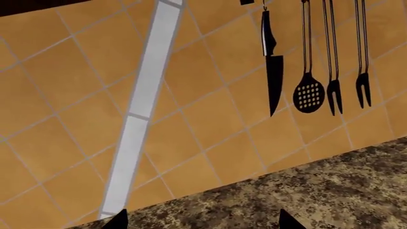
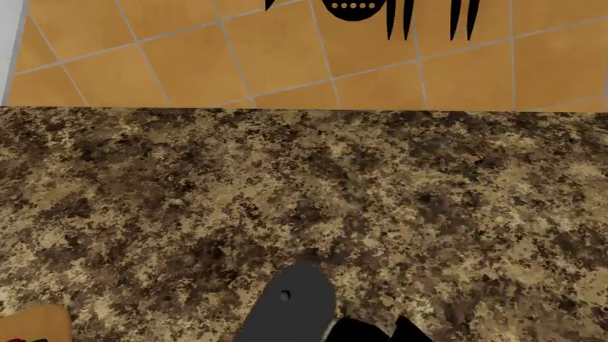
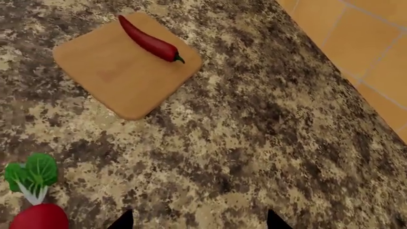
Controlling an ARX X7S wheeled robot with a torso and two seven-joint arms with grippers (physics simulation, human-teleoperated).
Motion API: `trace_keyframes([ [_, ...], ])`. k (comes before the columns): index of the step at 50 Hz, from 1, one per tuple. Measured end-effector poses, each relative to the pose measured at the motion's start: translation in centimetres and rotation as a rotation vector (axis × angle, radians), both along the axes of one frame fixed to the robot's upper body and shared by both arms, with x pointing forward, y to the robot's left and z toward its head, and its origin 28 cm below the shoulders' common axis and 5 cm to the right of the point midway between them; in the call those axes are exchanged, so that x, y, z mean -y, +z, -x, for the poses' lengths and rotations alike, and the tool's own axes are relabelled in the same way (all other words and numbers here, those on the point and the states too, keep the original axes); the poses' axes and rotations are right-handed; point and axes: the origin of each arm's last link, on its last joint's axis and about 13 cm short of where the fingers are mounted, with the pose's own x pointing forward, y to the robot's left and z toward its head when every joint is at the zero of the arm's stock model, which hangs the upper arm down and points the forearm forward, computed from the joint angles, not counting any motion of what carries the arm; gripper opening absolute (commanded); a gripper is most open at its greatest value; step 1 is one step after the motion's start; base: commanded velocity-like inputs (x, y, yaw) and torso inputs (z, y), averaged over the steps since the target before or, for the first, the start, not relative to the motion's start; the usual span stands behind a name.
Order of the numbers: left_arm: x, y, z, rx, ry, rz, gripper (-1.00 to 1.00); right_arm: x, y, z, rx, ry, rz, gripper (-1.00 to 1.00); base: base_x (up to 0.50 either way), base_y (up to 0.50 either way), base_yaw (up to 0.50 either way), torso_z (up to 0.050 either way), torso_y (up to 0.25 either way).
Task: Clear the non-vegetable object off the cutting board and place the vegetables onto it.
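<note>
Hovering with my right pincer (image 3: 197, 220) spread and empty, I judge the radish (image 3: 37, 217) light, round, slippery; better gripped across its bulb than its floppy leaves.

Red chili (image 3: 148, 39) (green stem) on tan cutting board (image 3: 121, 76); speckled brown counter (image 3: 254, 143).

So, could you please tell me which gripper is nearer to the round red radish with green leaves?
Right. The right gripper hangs just above the counter beside the radish; the left gripper faces the tiled wall, with no radish in its view.
</note>
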Motion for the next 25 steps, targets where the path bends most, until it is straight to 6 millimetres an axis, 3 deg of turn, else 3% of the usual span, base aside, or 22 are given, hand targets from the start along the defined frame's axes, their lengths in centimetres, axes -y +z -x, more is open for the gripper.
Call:
trace_keyframes([
  [25,-0.1,-0.1,-0.1,0.010,0.018,-0.006,1.00,-2.0,-0.9,1.2,-0.136,0.127,-0.038,1.00,0.05,0.00,-0.01,0.000,0.000],
])
